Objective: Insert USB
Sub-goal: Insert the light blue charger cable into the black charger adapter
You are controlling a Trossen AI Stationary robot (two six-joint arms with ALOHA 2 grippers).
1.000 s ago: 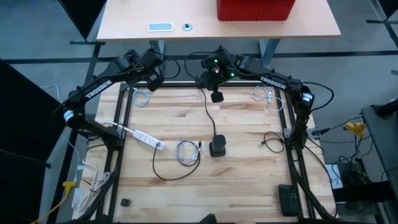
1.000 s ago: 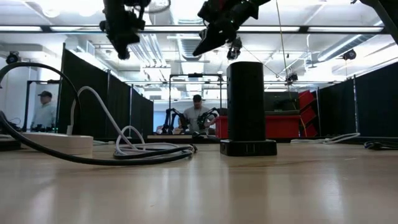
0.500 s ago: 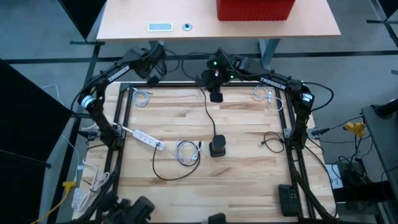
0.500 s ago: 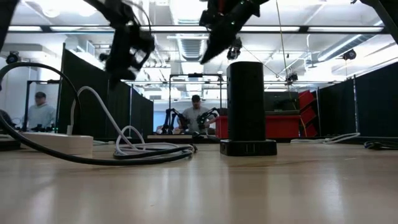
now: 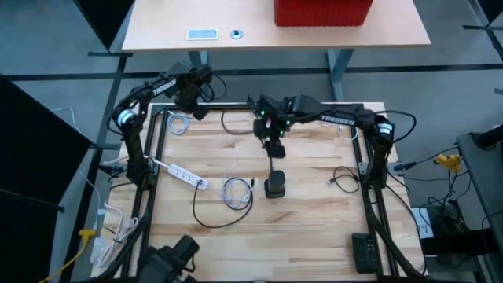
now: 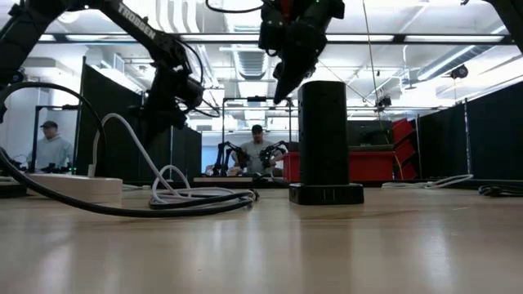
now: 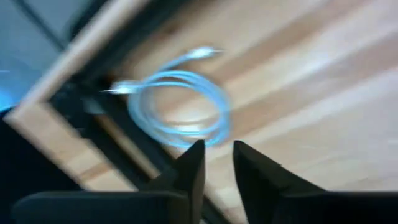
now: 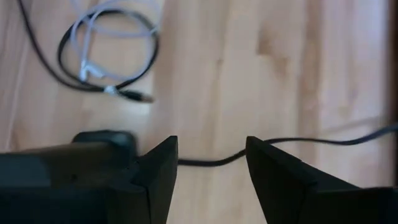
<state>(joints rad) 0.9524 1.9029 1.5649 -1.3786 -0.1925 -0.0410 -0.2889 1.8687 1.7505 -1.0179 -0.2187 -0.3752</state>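
Observation:
A black upright tower (image 5: 275, 185) stands on its wider base mid-table, trailing a black cord (image 8: 211, 162) toward the far edge. A white coiled cable (image 5: 236, 192) lies left of it, with its plug beside the tower. My right gripper (image 5: 275, 148) hovers open above the table just beyond the tower, seen in the low view (image 6: 282, 82) over its top. My left gripper (image 5: 192, 102) hangs at the far left corner above a second white coiled cable (image 7: 177, 102). Its fingers (image 7: 189, 168) are slightly open and touch nothing.
A white power strip (image 5: 185, 175) lies at the left with its black cord looping toward the near edge. Another white coil (image 5: 339, 124) sits at the far right and a small black cable (image 5: 342, 179) at the right. The black frame rail (image 5: 157, 141) borders the table.
My left gripper has come down and tipped to point downward over the coil at the far left corner. My right gripper has moved toward the near edge and lower, opening near the black tower. Only the tower's black cord has moved on the table.

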